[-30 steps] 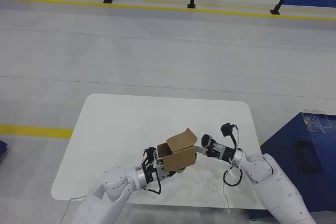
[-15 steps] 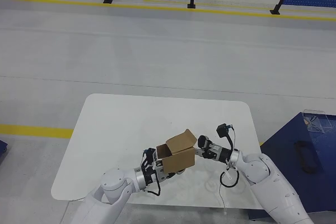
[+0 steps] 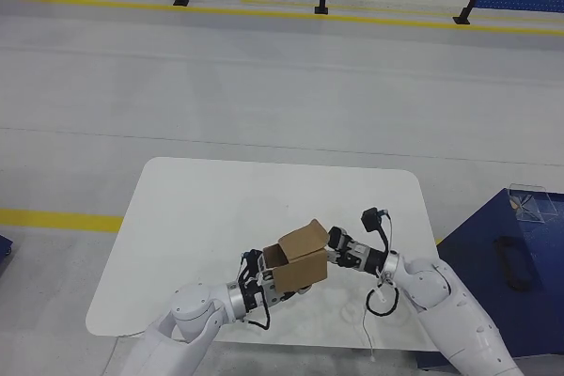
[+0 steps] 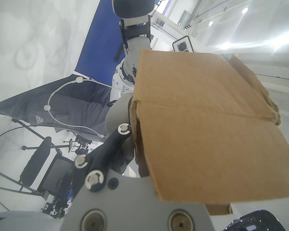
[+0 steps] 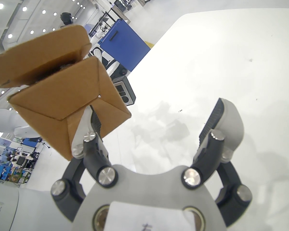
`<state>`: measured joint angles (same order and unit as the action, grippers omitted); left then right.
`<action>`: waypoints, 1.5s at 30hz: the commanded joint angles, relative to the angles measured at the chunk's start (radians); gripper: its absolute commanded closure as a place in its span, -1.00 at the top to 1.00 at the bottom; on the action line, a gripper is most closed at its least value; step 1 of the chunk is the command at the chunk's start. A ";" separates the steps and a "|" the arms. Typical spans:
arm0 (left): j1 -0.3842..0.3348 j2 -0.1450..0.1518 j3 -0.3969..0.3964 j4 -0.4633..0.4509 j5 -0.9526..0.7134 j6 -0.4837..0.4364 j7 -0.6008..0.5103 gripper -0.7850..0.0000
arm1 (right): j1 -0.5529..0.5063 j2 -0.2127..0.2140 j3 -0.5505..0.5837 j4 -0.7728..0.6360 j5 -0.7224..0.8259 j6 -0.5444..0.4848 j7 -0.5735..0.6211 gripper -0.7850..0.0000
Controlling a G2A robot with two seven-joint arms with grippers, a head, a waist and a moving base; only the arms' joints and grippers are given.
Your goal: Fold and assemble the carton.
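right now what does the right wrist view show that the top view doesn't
Right wrist view: the right gripper has its jaws wide open, with one finger in front of the carton's folded end flaps and their seams plain to see. Top view: the carton's other end is open toward the left gripper, an arm is at each side, and most of the table's outline is visible. Both: the brown carton over the white table, next to the right gripper.
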<state>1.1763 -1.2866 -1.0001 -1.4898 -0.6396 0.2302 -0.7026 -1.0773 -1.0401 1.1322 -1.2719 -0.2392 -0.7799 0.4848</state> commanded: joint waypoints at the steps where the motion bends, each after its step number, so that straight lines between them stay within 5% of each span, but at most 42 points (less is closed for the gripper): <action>1: -0.002 -0.001 0.001 0.002 -0.001 -0.003 -0.001 -1.00 | -0.008 0.006 0.032 0.007 0.007 -0.022 -0.027 1.00; 14: -0.005 -0.001 -0.002 0.004 -0.004 -0.006 0.001 -1.00 | -0.138 0.043 0.351 0.005 0.049 -0.073 -0.366 1.00; 31: -0.002 -0.001 -0.002 -0.002 0.000 0.003 0.014 -1.00 | -0.153 0.043 0.363 -0.002 0.112 -0.067 -0.361 1.00; 38: 0.074 -0.008 -0.039 -0.289 -0.227 0.433 0.336 -1.00 | -0.153 0.043 0.363 -0.002 0.112 -0.067 -0.361 1.00; 40: 0.104 -0.023 -0.036 -0.385 -0.348 0.439 0.489 -1.00 | -0.153 0.043 0.363 -0.002 0.112 -0.067 -0.361 1.00; 43: 0.141 -0.053 -0.025 -0.417 -0.695 0.464 0.705 -1.00 | -0.153 0.043 0.363 -0.002 0.112 -0.067 -0.361 1.00; 45: 0.143 -0.070 -0.017 -0.412 -0.857 0.402 0.935 -1.00 | -0.153 0.043 0.363 -0.002 0.112 -0.067 -0.361 1.00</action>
<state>1.3224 -1.3485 -1.0237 -1.9033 -1.3408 0.6911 0.0521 -1.2304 -0.9975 1.4954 -1.2742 -0.1267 -0.8470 0.1241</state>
